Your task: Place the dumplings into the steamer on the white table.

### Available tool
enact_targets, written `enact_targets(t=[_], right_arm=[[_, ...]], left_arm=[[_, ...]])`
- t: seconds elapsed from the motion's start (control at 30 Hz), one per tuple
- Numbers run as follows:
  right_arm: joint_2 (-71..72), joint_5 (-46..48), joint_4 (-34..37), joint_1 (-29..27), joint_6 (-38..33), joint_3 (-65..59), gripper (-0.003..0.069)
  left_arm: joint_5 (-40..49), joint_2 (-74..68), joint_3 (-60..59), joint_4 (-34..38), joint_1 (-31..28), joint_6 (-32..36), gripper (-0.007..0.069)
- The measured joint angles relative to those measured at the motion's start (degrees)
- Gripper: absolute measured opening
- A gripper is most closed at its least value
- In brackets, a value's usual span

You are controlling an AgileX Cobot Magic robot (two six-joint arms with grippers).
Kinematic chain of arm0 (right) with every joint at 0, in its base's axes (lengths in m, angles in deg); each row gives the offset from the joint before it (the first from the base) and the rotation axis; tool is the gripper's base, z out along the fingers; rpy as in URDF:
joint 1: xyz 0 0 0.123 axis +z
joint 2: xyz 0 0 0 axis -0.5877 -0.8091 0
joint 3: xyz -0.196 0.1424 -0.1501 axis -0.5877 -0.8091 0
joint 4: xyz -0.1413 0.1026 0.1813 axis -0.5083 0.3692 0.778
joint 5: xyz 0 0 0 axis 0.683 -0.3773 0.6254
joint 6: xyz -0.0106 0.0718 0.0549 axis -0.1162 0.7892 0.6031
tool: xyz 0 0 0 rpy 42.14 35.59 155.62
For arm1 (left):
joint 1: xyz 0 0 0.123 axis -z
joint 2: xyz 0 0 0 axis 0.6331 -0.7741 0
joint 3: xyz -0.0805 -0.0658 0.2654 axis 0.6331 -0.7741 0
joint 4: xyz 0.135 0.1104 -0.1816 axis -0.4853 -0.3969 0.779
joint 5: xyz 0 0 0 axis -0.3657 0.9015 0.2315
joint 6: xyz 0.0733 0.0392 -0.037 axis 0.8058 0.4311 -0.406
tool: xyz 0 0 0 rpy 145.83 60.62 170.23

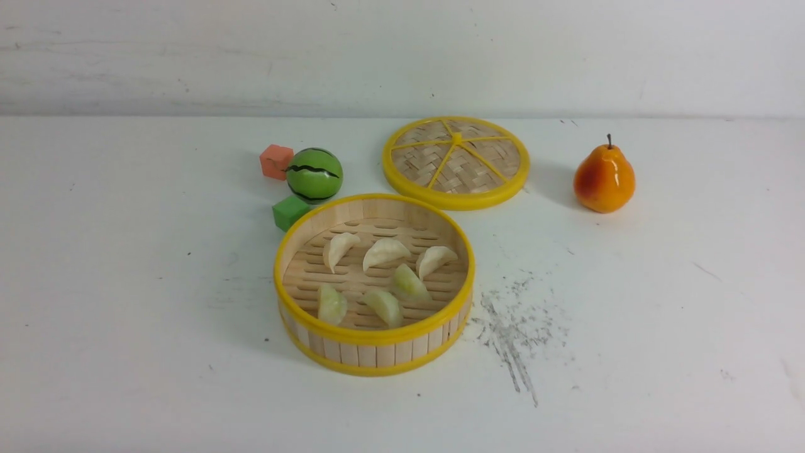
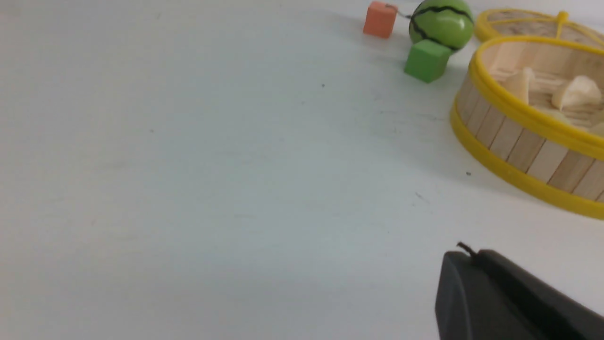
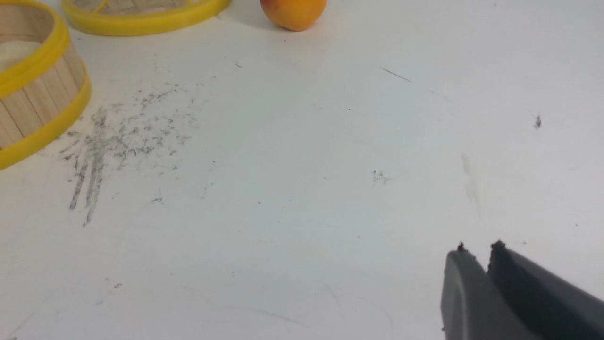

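The steamer (image 1: pixel 375 336) stands on the white table (image 1: pixel 126 283), just in front of centre. Several dumplings lie on its slatted floor: three cream ones (image 1: pixel 385 251) along the back and three pale green ones (image 1: pixel 383 306) in front. Neither gripper shows in the front view. In the left wrist view my left gripper (image 2: pixel 474 252) is shut and empty above bare table, with the steamer (image 2: pixel 514 141) off to one side. My right gripper (image 3: pixel 476 246) hangs over bare table with its tips a narrow gap apart and nothing between them, far from the steamer (image 3: pixel 33 104).
The flat woven lid (image 1: pixel 456 162) lies behind the steamer. A toy watermelon (image 1: pixel 314 175), an orange cube (image 1: pixel 276 161) and a green cube (image 1: pixel 289 212) sit at its back left. A pear (image 1: pixel 604 179) stands at the right. Dark scratch marks (image 1: pixel 512 327) lie beside the steamer.
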Motion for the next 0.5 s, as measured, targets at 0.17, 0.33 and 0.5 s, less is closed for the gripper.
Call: enact_targets(t=[0.17, 0.33, 0.5], right_arm=[[0.0, 0.0, -0.1, 0.0, 0.0, 0.0, 0.0084], [0.0, 0.0, -0.1, 0.0, 0.0, 0.0, 0.0092], [0.0, 0.0, -0.1, 0.0, 0.1, 0.0, 0.0095]], left_arm=[[3.4, 0.0, -0.1, 1.5, 2.2, 0.0, -0.0015], [3.5, 0.0, -0.1, 1.7, 3.3, 0.0, -0.0015], [3.5, 0.0, -0.1, 1.7, 3.5, 0.0, -0.0015]])
